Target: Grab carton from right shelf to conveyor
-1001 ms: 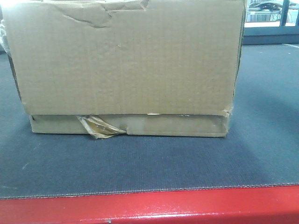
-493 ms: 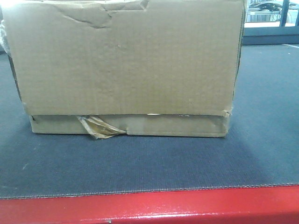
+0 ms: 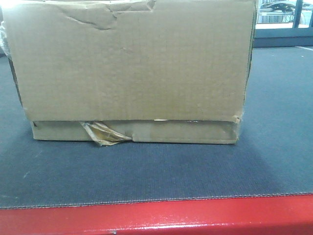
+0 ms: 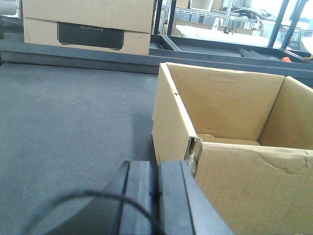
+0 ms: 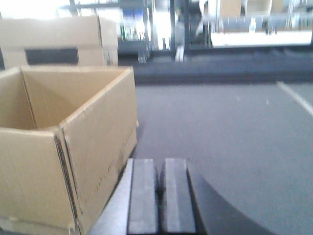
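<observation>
A brown open-topped carton (image 3: 132,73) stands on the dark grey belt (image 3: 146,171), filling most of the front view, with torn tape at its lower front. It also shows in the left wrist view (image 4: 234,127) and in the right wrist view (image 5: 68,137). My left gripper (image 4: 157,169) is shut and empty, just off the carton's left corner, close to its side wall. My right gripper (image 5: 159,166) is shut and empty, just beside the carton's right wall. Neither gripper shows in the front view.
A red edge (image 3: 156,215) runs along the near side of the belt. Another carton with a black label (image 4: 88,24) stands behind the belt; it also shows in the right wrist view (image 5: 58,44). Shelving and racks (image 4: 234,19) stand at the back.
</observation>
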Controlling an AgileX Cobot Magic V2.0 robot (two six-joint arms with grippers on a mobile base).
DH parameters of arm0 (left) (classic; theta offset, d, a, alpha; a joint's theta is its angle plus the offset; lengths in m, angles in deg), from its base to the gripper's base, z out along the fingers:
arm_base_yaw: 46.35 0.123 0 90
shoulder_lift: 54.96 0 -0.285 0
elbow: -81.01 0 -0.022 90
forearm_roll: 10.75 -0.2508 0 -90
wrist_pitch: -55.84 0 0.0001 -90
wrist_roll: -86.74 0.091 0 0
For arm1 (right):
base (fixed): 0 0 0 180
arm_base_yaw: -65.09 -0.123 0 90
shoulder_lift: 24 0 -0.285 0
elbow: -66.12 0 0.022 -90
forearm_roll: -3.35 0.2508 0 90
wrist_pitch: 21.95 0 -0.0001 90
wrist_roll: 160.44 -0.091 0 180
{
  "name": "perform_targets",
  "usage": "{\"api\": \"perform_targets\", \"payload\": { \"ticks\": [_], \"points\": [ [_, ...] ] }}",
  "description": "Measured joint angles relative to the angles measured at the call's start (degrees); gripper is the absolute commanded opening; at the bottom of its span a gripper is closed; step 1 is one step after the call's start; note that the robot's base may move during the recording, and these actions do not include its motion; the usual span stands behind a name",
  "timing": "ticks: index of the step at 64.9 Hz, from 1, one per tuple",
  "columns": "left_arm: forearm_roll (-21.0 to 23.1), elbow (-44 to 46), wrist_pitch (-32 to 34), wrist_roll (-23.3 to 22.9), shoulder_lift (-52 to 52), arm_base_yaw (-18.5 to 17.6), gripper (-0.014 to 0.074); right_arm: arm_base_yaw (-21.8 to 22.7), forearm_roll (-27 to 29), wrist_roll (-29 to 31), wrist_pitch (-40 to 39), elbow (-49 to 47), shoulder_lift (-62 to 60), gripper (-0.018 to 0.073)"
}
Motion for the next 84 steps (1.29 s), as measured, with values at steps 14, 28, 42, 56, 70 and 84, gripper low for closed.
{"api": "perform_targets", "payload": {
  "ticks": [14,28,42,56,70,84],
  "points": [
    [0.0,0.0,0.02,0.0,0.0,0.0,0.0004,0.0,0.0,0.0,-0.84,0.09,-0.79,-0.006],
    [0.0,0.0,0.02,0.0,0.0,0.0,0.0004,0.0,0.0,0.0,-0.84,0.09,-0.79,-0.006],
    [0.0,0.0,0.02,0.0,0.0,0.0,0.0004,0.0,0.0,0.0,-0.84,0.09,-0.79,-0.006],
    [3.97,-0.44,-0.66,6.05,1.92,1.26,0.0004,0.0,0.0,0.0,-0.92,0.09,-0.79,-0.006],
    [10.64,-8.34,5.76,17.54,10.3,9.72,0.0004,0.0,0.0,0.0,-1.06,0.09,-0.79,-0.006],
    [15.88,-23.1,16.4,20.89,16.64,17.18,0.0004,0.0,0.0,0.0,-1.21,0.09,-0.79,-0.006]
  ]
}}
